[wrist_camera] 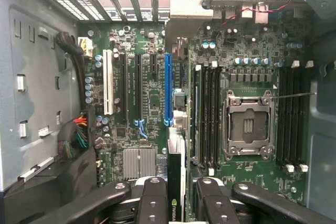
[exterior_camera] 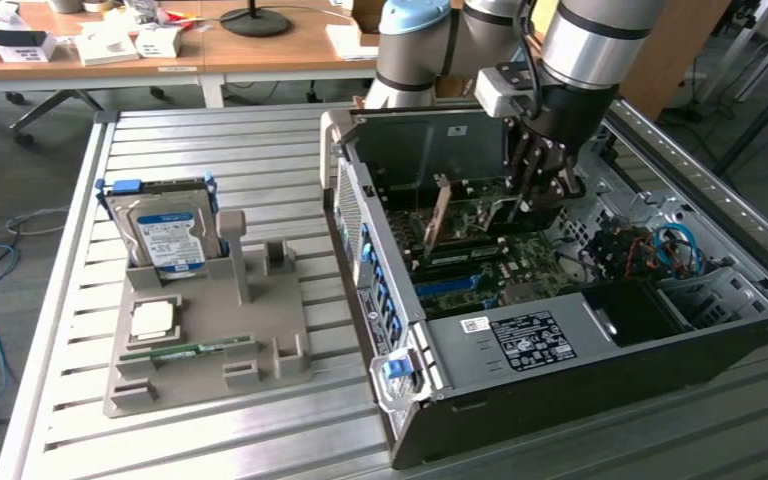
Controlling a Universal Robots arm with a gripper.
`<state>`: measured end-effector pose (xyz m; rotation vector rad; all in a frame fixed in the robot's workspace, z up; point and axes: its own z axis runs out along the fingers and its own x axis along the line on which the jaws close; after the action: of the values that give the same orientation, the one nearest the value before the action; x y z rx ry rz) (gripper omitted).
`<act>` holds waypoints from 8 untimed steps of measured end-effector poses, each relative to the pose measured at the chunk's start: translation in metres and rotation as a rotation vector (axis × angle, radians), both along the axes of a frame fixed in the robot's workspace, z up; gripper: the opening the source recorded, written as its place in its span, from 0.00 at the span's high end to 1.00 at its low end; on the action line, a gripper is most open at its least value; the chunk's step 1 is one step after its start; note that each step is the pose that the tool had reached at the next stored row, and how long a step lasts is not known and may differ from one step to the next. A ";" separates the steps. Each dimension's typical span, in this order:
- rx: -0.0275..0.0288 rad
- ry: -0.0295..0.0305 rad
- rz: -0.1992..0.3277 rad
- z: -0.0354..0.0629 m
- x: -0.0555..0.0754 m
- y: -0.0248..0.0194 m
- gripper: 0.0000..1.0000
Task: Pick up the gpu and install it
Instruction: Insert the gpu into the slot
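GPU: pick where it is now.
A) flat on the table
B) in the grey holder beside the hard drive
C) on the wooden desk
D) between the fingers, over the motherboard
D: the gpu stands edge-on between the fingers, over the motherboard inside the case.

Seemingly "NVIDIA" lettering, vertical, on the gpu (wrist_camera: 174,182)
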<state>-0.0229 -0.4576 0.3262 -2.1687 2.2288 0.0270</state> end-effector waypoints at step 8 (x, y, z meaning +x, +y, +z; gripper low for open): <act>-0.0003 0.0001 0.000 -0.0037 0.000 0.0000 0.74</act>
<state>-0.0229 -0.4576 0.3225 -2.1689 2.2289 0.0268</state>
